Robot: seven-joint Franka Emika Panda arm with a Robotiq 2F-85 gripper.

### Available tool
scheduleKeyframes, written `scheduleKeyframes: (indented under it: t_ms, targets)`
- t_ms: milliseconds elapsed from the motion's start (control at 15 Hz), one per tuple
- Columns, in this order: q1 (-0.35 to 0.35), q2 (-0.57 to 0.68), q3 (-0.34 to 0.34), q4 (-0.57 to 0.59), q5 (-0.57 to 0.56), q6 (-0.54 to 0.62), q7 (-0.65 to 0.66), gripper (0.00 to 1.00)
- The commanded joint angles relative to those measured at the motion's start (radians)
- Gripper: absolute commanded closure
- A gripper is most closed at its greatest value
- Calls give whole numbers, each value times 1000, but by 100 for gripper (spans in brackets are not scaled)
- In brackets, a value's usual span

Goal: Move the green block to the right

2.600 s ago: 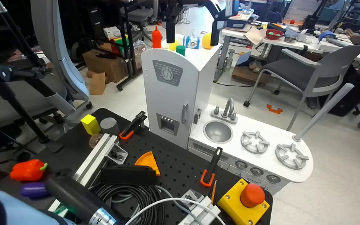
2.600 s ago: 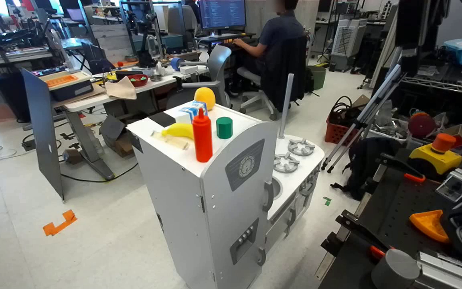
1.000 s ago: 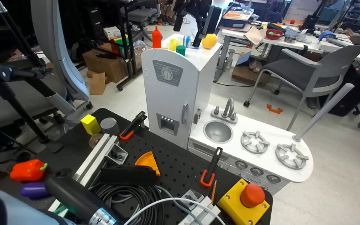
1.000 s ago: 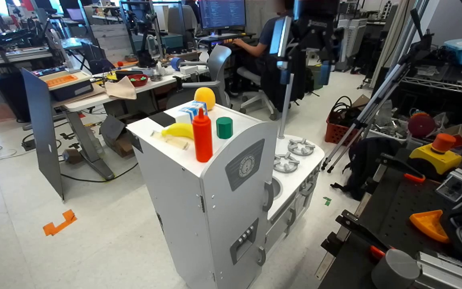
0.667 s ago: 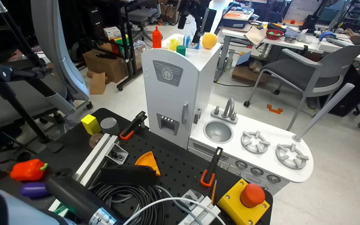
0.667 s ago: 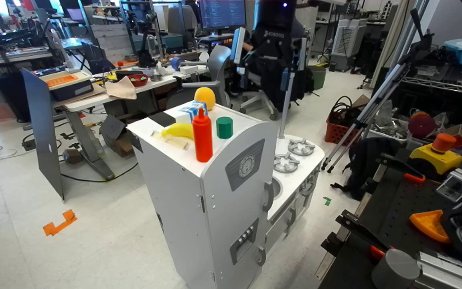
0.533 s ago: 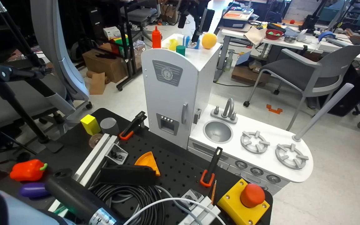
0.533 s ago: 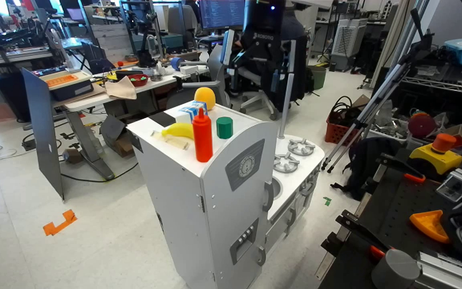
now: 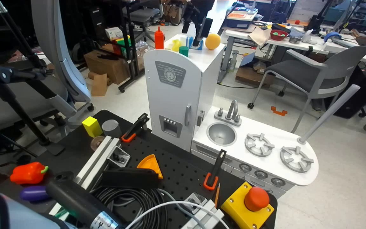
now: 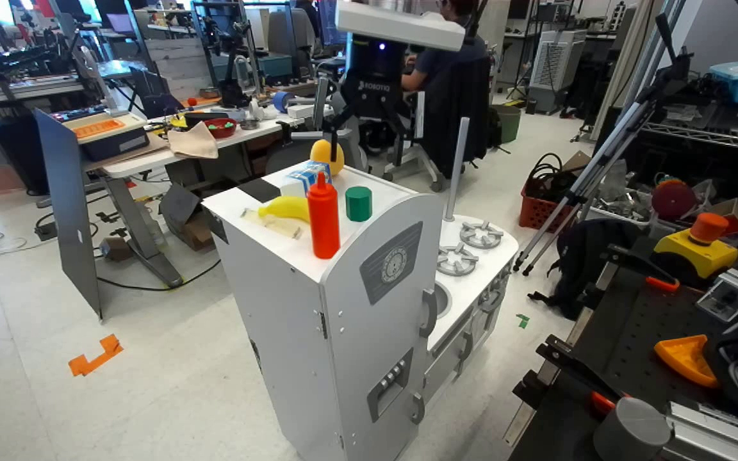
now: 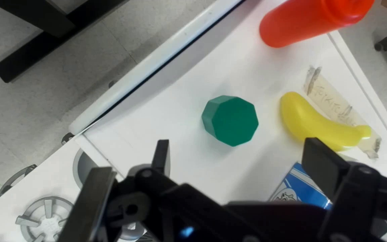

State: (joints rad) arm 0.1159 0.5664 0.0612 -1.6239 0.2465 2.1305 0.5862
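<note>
The green block (image 11: 232, 121) is a small solid-green prism standing on the white top of the grey toy kitchen (image 10: 369, 358). It also shows in both exterior views (image 9: 183, 51) (image 10: 359, 203), near the curved front edge. My gripper (image 11: 237, 149) is open with nothing between its fingers. In the wrist view the block lies just beyond the fingertips, roughly centred between them. In both exterior views the gripper (image 9: 191, 36) (image 10: 366, 157) hangs above the back part of the kitchen top, apart from the block.
On the same top are a red bottle (image 10: 325, 221), a yellow banana (image 11: 317, 124), a blue-white carton (image 11: 302, 186) and a yellow-orange ball (image 9: 213, 41). A lower counter with a sink (image 9: 221, 133) and burners adjoins. A raised front panel (image 11: 160, 60) edges the top.
My gripper has come over the kitchen top, turned, moved toward the ball and carton, and lowered. It has stayed open. The green block has not moved.
</note>
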Motion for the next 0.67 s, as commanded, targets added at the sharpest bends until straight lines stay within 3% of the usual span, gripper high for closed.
scheduleKeyframes:
  t_ms: [0,600]
  targets:
    - [22,84,-12,102,14,-40,39,0]
    - [53,181,-9,173,10,-73,88,0]
